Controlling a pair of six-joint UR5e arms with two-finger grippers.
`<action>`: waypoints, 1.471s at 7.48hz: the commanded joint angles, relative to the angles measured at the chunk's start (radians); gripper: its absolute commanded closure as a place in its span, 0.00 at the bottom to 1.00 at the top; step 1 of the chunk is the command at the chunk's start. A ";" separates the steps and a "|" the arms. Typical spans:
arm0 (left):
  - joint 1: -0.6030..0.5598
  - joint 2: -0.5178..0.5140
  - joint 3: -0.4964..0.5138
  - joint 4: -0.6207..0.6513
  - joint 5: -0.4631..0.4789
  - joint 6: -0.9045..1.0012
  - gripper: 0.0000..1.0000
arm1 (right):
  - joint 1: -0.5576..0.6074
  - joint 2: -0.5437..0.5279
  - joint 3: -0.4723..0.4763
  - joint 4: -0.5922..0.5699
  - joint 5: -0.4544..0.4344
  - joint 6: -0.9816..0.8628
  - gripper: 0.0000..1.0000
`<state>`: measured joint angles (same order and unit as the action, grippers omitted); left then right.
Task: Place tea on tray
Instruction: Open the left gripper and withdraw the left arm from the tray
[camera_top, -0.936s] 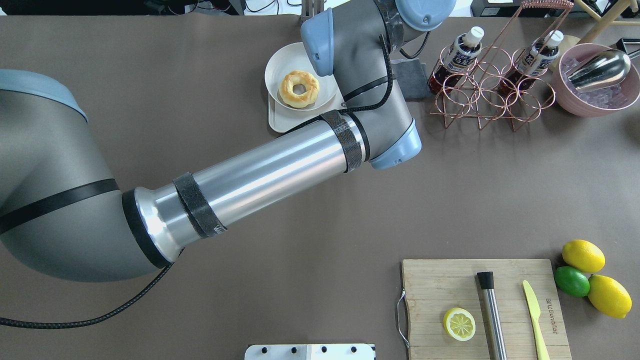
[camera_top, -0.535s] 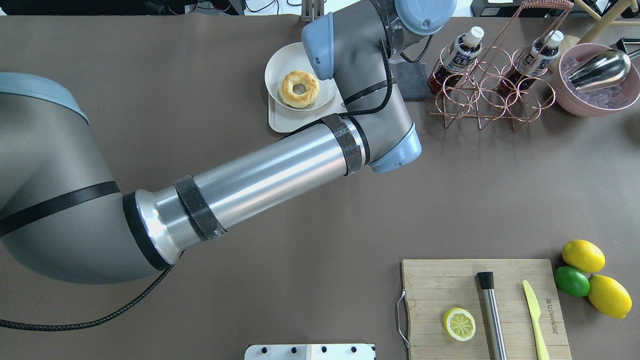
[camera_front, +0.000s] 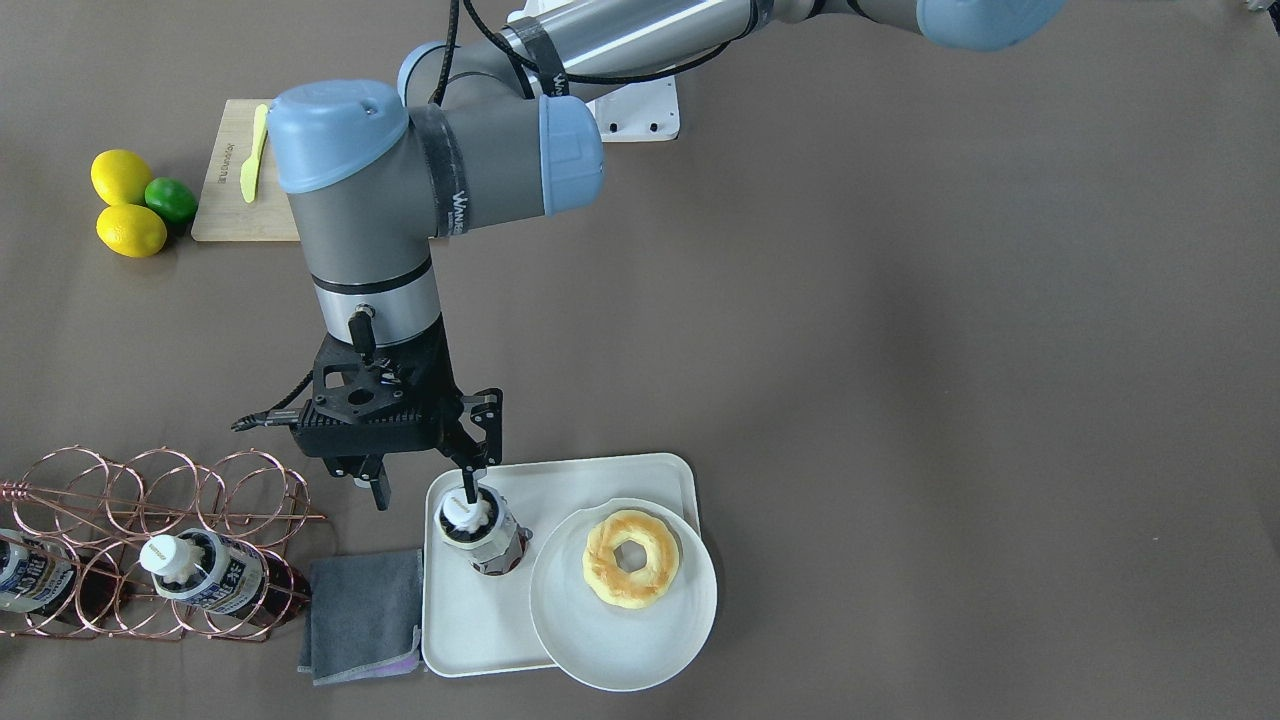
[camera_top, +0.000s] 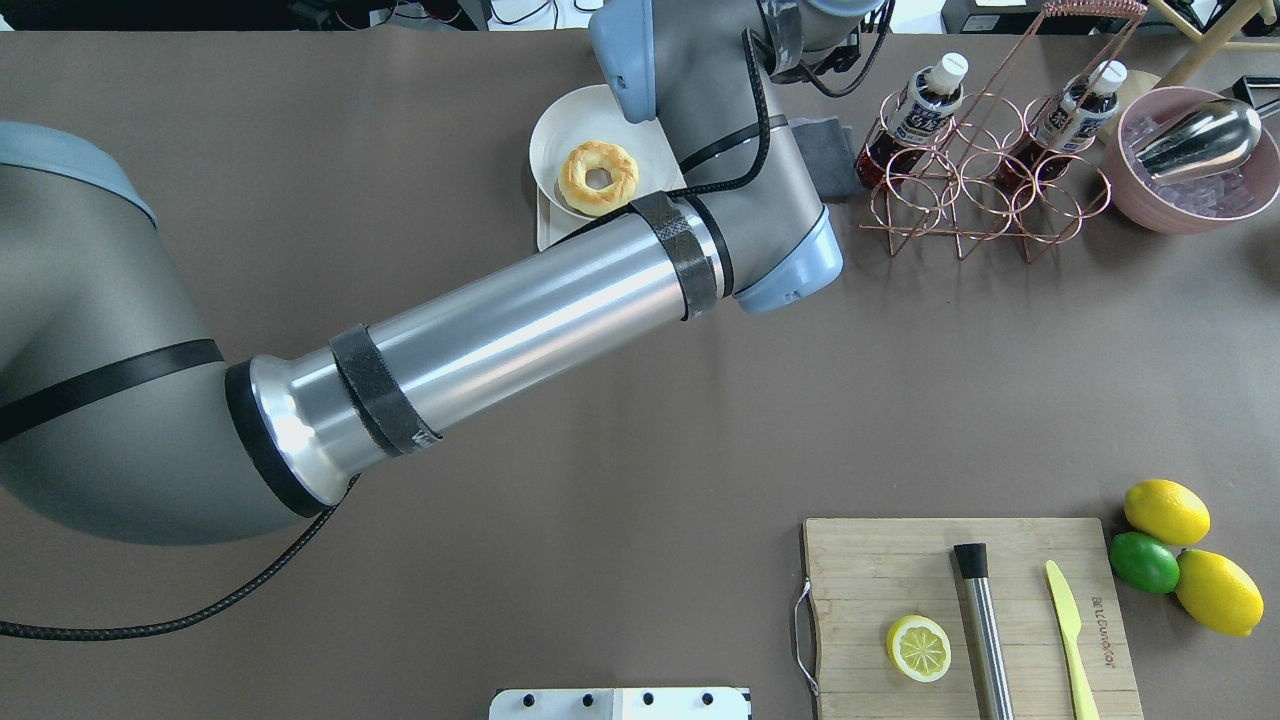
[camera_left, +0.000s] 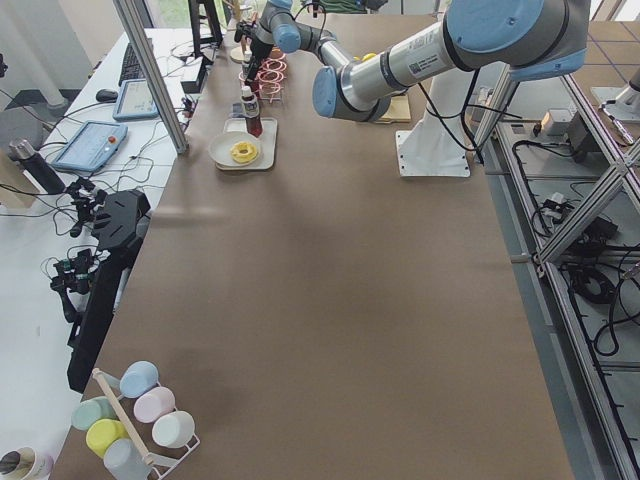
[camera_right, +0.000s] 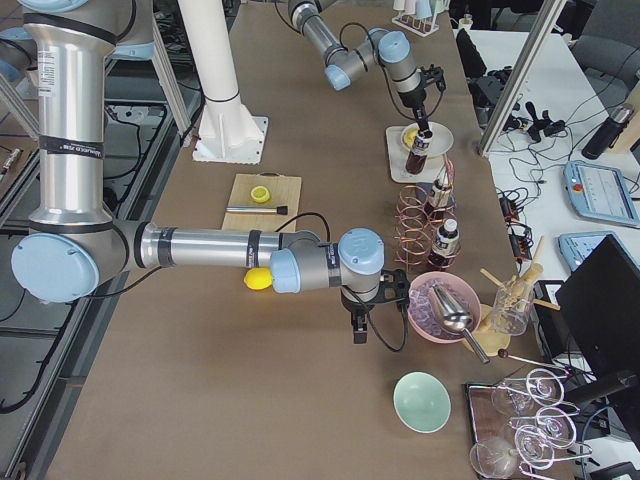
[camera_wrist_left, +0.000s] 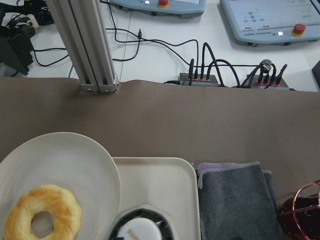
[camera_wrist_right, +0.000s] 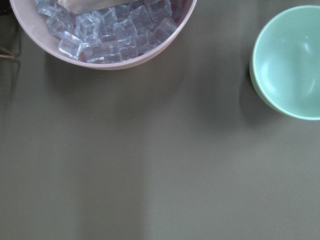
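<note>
The tea bottle (camera_front: 487, 545) stands upright on the white tray (camera_front: 470, 620), at its end beside the grey cloth, with its white cap up. My left gripper (camera_front: 424, 483) hangs just above it, open. One finger (camera_front: 470, 465) is over the cap and the other is off to the side, past the tray's edge. In the left wrist view the cap (camera_wrist_left: 140, 231) shows at the bottom edge and no fingers show. In the overhead view my arm hides the bottle. My right gripper (camera_right: 358, 330) shows only in the exterior right view, near the pink bowl; I cannot tell whether it is open or shut.
A round plate (camera_front: 625, 630) with a doughnut (camera_front: 631, 557) overlaps the tray's other end. A grey cloth (camera_front: 365, 610) lies beside the tray. A copper wire rack (camera_top: 985, 190) holds two alike bottles (camera_top: 925, 100). A pink ice bowl (camera_top: 1190, 205), a cutting board (camera_top: 900, 570) and a green bowl (camera_wrist_right: 290, 65) are on the right.
My left arm's wrist and elbow have shifted toward the table's far edge. The arm now covers more of the tray and plate in the overhead view.
</note>
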<state>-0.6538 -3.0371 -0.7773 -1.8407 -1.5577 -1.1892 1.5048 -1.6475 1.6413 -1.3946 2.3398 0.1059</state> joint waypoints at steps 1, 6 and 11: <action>-0.076 0.014 -0.158 0.119 -0.146 0.011 0.02 | 0.000 0.000 0.002 0.006 0.000 0.000 0.00; -0.174 0.718 -1.033 0.366 -0.311 0.283 0.02 | 0.000 -0.021 0.000 0.008 0.000 0.000 0.00; -0.632 1.232 -1.105 0.383 -0.517 1.179 0.01 | 0.000 -0.040 0.000 0.008 -0.002 0.001 0.00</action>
<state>-1.0372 -1.9723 -1.9228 -1.4599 -1.9498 -0.4527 1.5049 -1.6845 1.6410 -1.3867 2.3372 0.1059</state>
